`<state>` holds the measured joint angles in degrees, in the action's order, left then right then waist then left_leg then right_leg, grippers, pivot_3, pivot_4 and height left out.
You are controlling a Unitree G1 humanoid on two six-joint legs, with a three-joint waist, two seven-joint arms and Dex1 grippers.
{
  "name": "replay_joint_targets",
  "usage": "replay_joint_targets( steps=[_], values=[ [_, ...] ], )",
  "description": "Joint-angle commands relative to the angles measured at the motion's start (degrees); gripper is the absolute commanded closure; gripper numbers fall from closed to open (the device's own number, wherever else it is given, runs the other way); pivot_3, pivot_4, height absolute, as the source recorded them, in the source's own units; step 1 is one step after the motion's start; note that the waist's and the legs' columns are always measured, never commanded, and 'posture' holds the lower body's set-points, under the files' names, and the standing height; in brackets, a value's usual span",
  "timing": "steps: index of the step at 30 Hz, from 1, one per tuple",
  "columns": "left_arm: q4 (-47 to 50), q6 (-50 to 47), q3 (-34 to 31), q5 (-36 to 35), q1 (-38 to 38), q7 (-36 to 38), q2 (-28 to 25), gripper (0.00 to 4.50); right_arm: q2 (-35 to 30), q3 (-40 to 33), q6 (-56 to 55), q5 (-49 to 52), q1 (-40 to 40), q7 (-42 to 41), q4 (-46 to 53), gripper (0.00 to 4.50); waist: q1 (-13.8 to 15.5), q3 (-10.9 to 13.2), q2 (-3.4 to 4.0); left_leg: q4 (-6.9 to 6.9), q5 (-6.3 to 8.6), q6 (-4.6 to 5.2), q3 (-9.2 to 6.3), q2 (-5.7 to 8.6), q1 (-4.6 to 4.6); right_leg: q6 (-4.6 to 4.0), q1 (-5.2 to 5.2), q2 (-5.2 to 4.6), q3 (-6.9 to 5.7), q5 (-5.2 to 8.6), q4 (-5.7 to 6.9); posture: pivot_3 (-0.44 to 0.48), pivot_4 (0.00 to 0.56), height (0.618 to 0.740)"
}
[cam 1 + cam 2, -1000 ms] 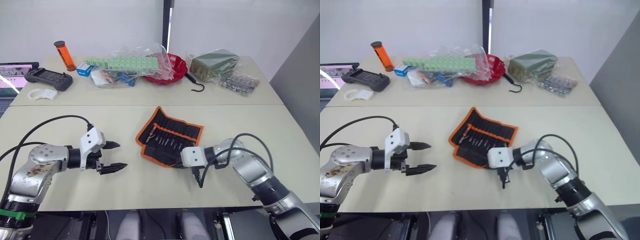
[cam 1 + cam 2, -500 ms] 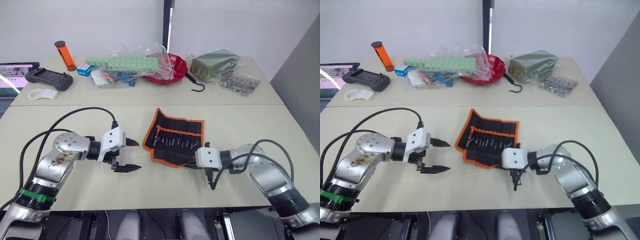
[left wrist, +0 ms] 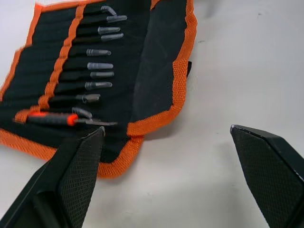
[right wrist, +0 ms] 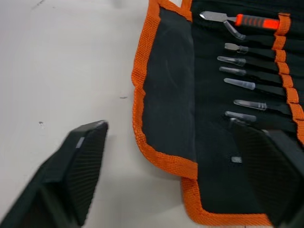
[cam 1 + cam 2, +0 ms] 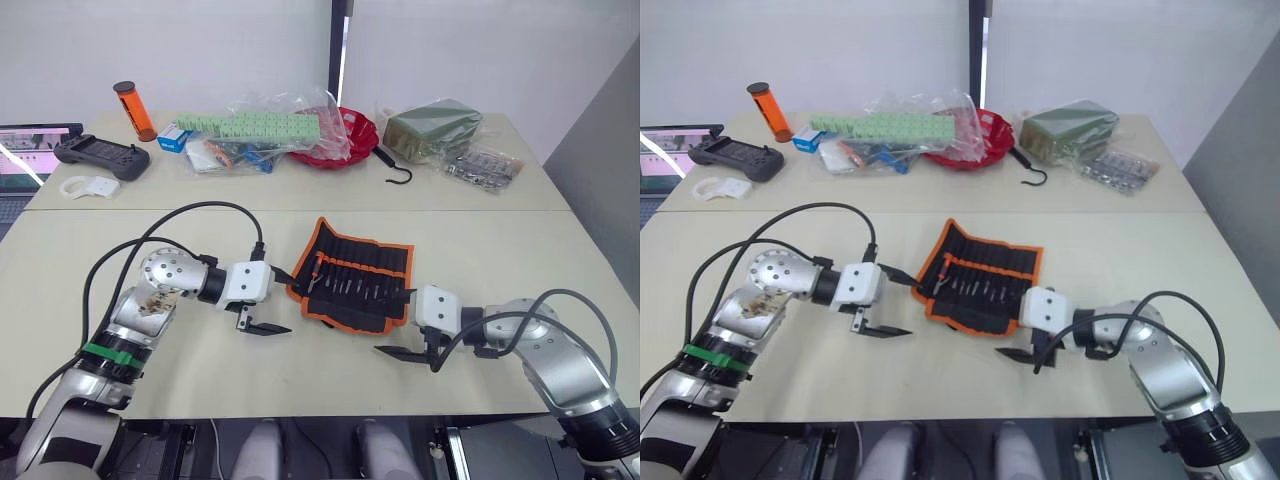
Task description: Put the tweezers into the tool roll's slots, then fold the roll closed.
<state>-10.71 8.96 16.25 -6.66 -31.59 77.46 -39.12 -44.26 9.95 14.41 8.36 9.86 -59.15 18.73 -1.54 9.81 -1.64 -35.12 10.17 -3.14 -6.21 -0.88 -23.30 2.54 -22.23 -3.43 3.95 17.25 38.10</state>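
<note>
I have the tool roll (image 5: 355,286) lying open and flat on the near worktop (image 5: 300,370), between my two arms. Its orange border runs all round, and the orange inner strip (image 3: 64,61) crosses the row of slots (image 3: 52,71). The tweezers (image 3: 97,64) sit in those slots side by side, their tips in clear caps pointing toward the plain black flap. A tool with a red handle (image 3: 50,118) lies in the end slot nearest my left arm.

My left gripper (image 5: 278,300) is at the roll's left edge, fingers spread wide and holding nothing. In the left wrist view one finger (image 3: 76,166) sits just over the orange corner of the roll and the other is out over bare worktop.

My right gripper (image 5: 408,325) is at the roll's near right corner, fingers also wide apart and empty. In the right wrist view one finger (image 4: 78,171) is over bare worktop, the other over the roll's black fabric.

Along the far worktop I see an orange bottle (image 5: 131,110), a black handheld controller (image 5: 98,155), a red bowl (image 5: 350,135) among plastic bags, and a black hook (image 5: 395,170).
</note>
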Motion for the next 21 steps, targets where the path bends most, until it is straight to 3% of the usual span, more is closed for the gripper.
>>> replay_joint_targets(
  steps=[1, 8, 12, 15, 21],
  values=[
    [-2.5, 5.5, 0.7, 1.0, -1.8, 0.8, 1.3, 0.0, 0.0, -1.4, -3.0, -1.1, -1.2, 2.0, 1.9, 0.03, 0.0, 0.0, 0.0, 0.0, 0.0, 0.01, 0.0, 0.0, 0.01, 0.0, 0.0, 0.0, 0.0, 0.0, 0.0, 0.0, 0.15, 0.74],
    [-8.2, 11.6, 1.2, 2.2, -4.4, 0.9, 4.4, 0.0, 1.8, -0.4, -8.9, -4.9, -2.2, 5.8, -0.6, 0.03, 0.0, 0.0, 0.0, -0.09, 0.0, 0.01, 0.0, 0.0, 0.01, 0.02, 0.02, 0.01, 0.0, -0.01, 0.06, 0.0, 0.15, 0.74],
    [-10.9, 15.7, 2.5, 4.2, -5.6, 1.1, 5.2, 1.11, 2.6, 0.1, -9.6, -5.1, -2.7, 5.8, -1.9, 0.0, 0.1, 0.0, 0.0, -0.14, 0.0, 0.01, 0.0, 0.02, 0.0, 0.04, 0.03, 0.0, 0.0, -0.02, 0.06, 0.0, 0.15, 0.74],
    [-12.1, 17.2, 1.9, 3.4, -6.5, 0.4, 6.6, 2.13, 2.8, -0.1, -10.5, -4.5, -3.0, 5.4, -2.0, 0.82, 0.2, 0.0, 0.0, -0.13, 0.0, 0.01, 0.0, 0.02, 0.01, 0.04, 0.05, 0.0, 0.01, -0.03, 0.07, 0.0, 0.15, 0.74],
    [-13.4, 21.5, 2.8, 4.1, -8.3, 1.2, 8.1, 4.12, 2.2, -0.7, -12.8, -4.7, -3.5, 5.0, -2.0, 2.91, 0.4, 0.0, 0.0, -0.18, 0.0, 0.01, 0.0, 0.03, 0.01, 0.07, 0.06, 0.0, 0.0, -0.04, 0.07, 0.0, 0.15, 0.74]
  ],
)
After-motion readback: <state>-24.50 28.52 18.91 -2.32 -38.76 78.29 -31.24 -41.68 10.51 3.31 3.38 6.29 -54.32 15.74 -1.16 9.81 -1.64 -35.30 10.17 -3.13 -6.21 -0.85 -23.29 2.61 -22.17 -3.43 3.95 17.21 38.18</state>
